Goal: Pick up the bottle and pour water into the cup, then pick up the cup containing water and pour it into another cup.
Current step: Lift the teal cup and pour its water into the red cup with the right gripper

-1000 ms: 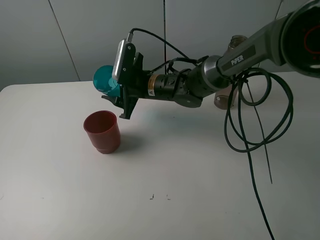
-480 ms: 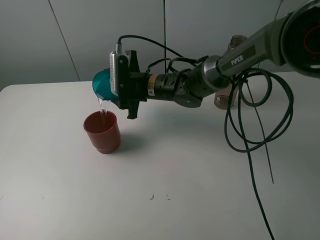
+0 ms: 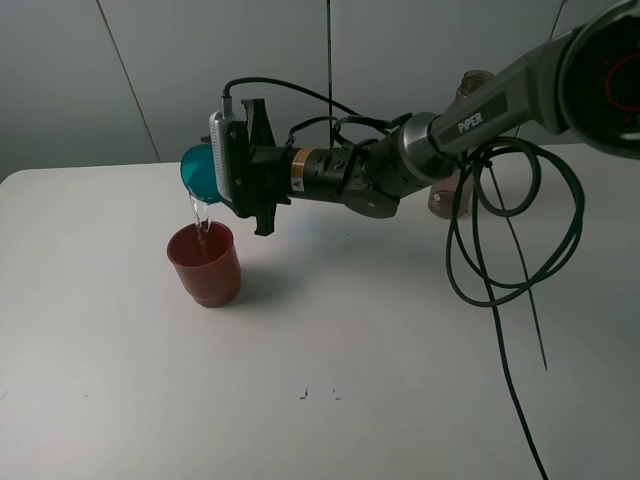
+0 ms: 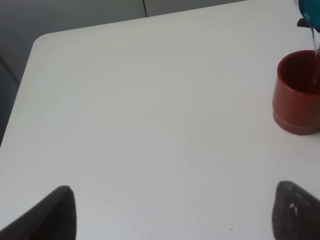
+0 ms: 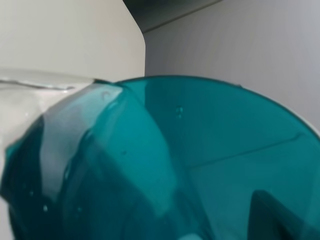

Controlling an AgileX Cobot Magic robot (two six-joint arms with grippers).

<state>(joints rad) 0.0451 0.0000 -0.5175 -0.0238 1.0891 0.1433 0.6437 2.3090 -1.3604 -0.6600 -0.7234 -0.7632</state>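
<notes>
My right gripper (image 3: 228, 172) is shut on the teal cup (image 3: 198, 168) and holds it tipped on its side above the red-brown cup (image 3: 205, 263). A thin stream of water (image 3: 199, 214) runs from the teal rim into the red-brown cup. The teal cup fills the right wrist view (image 5: 165, 165). The red-brown cup stands upright at the edge of the left wrist view (image 4: 297, 93), with the teal rim (image 4: 310, 11) above it. My left gripper (image 4: 170, 212) is open and empty over bare table, well away from the cups. The bottle (image 3: 462, 150) stands behind the right arm, mostly hidden.
The right arm's black cables (image 3: 505, 230) hang in loops down to the table on the right. The white table's (image 3: 330, 350) back left corner (image 4: 42, 40) shows in the left wrist view, with a grey wall behind.
The right gripper has rolled the teal cup further over. Water began streaming into the red-brown cup half a second ago and still flows.
</notes>
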